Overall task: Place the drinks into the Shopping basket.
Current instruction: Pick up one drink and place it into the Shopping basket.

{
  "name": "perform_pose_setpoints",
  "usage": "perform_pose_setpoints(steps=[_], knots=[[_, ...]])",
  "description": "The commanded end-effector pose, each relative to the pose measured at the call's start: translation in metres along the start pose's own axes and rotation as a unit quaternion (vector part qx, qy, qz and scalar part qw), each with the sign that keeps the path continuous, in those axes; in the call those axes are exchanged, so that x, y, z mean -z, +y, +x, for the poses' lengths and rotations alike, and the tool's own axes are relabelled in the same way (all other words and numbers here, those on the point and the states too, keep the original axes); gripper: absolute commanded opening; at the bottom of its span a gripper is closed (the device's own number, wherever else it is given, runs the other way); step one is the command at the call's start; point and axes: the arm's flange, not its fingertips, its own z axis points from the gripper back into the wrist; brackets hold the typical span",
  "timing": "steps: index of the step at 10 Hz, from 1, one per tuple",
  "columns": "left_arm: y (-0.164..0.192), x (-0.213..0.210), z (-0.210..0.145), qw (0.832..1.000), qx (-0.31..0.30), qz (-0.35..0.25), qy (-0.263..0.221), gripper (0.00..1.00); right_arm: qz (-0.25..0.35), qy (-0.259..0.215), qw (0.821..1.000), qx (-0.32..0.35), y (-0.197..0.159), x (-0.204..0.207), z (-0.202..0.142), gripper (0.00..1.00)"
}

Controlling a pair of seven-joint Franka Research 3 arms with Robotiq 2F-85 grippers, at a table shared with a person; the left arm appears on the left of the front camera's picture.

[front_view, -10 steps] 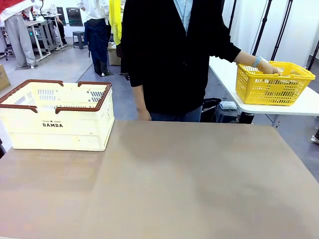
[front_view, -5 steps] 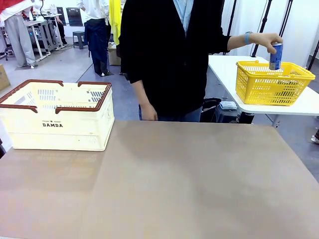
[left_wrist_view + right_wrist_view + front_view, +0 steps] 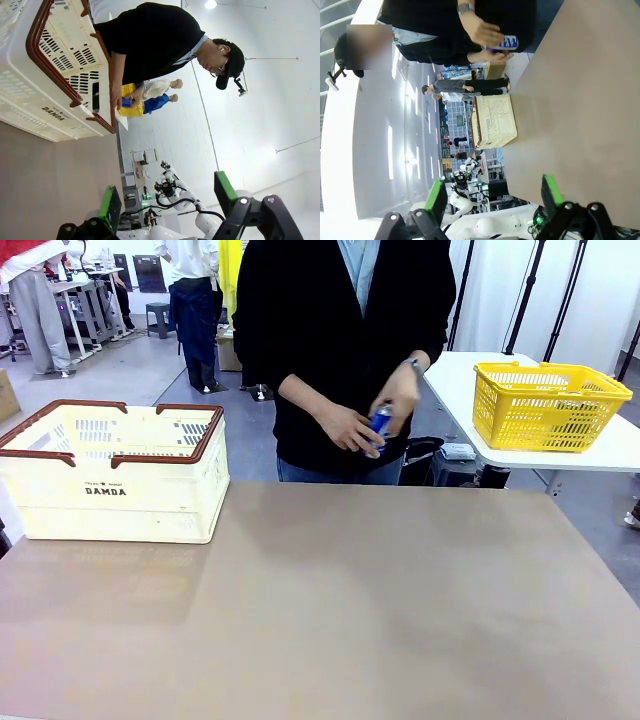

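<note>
At the far edge of the table a person holds a blue can in both hands, in front of the body and above the table. The right wrist view catches the same blue can between those hands. The cream Shopping basket with brown rim stands on the table's left side. It is close in the left wrist view and far off in the right wrist view. My left gripper is open with nothing between its green pads. My right gripper is also open and holds nothing.
A yellow mesh basket sits on a separate white table at the back right. The brown tabletop spreads bare across the middle and right. Other people stand far off at the back left.
The person lifted the blue can out of the yellow mesh basket and brought it in front of the body, now holding it with both hands. My grippers have stayed open.
</note>
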Motion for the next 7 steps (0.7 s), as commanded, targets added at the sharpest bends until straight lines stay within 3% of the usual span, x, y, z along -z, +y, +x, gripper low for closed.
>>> perform_pose_setpoints(steps=[1,7], knots=[[-0.0017,-0.0024,-0.0012,1.0,0.003,-0.005,0.005,1.0,0.004,0.003,1.0,0.0,0.0055,-0.003,0.0005,1.0],[-0.0017,-0.0024,-0.0012,1.0,0.003,-0.005,0.005,1.0,0.004,0.003,1.0,0.0,0.0055,-0.003,0.0005,1.0]])
